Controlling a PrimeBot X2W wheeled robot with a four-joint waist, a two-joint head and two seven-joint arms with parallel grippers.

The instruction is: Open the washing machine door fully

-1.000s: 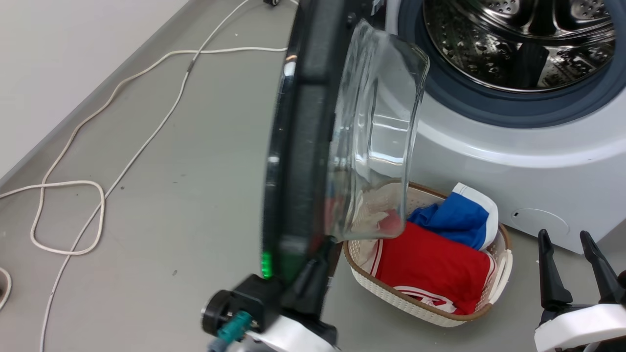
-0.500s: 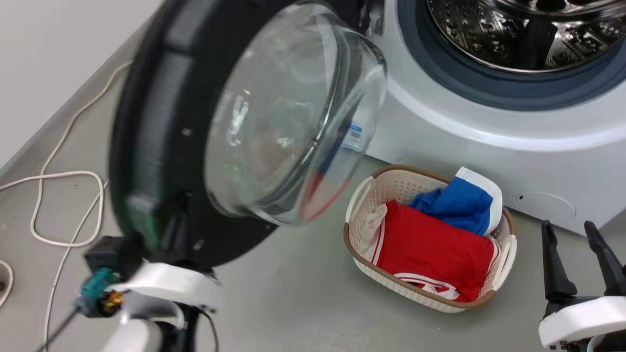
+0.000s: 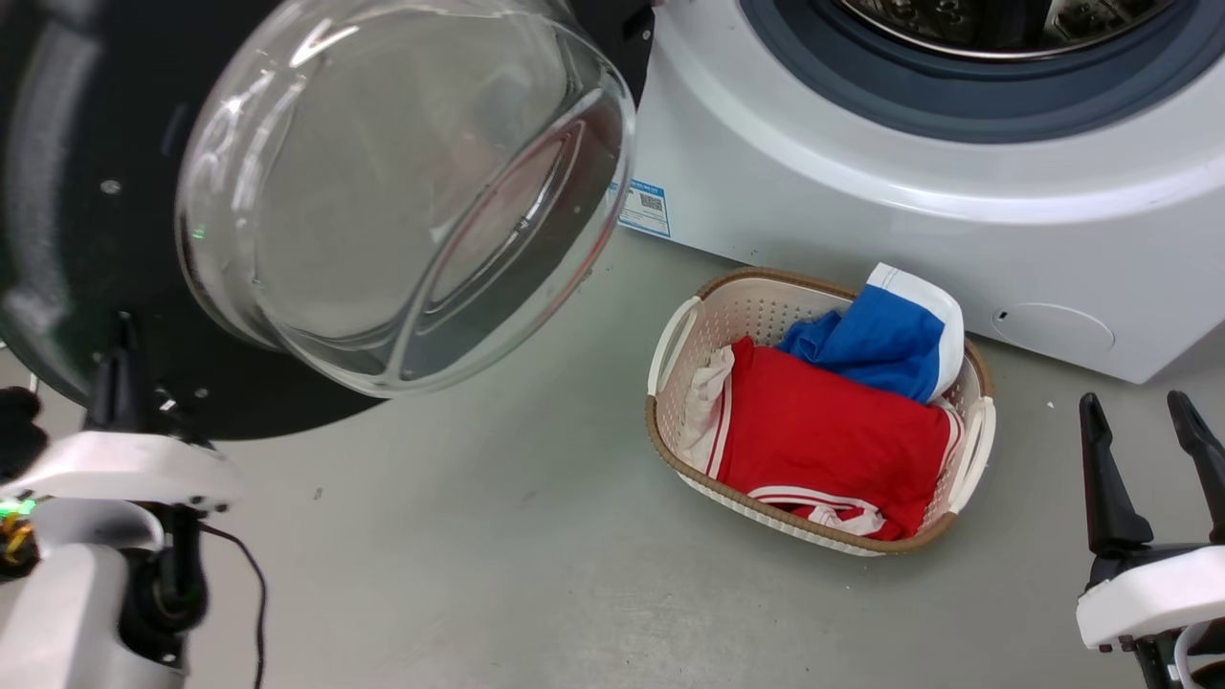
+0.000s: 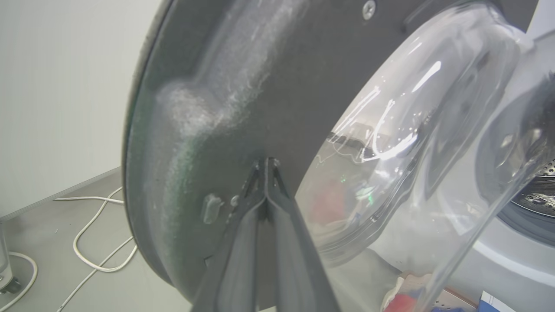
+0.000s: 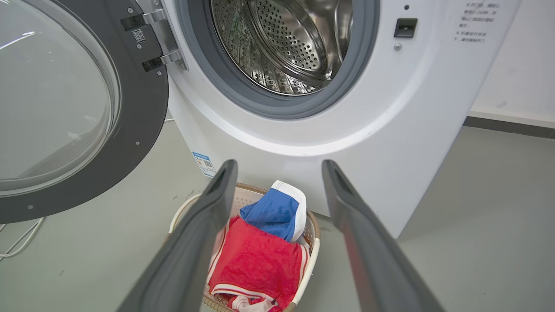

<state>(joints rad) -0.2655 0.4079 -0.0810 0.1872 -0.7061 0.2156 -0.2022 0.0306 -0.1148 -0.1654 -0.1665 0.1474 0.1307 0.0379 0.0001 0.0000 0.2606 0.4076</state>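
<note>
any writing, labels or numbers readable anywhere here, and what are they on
Nothing is sharp enough to quote.
Blue label sticker, low on the washing machine front: code square and small print, too small to read.
Grey printed lines, machine's upper right corner: too small to read.
Small white sticker on the washing machine door, beside the hinge: code pattern, no legible words.
</note>
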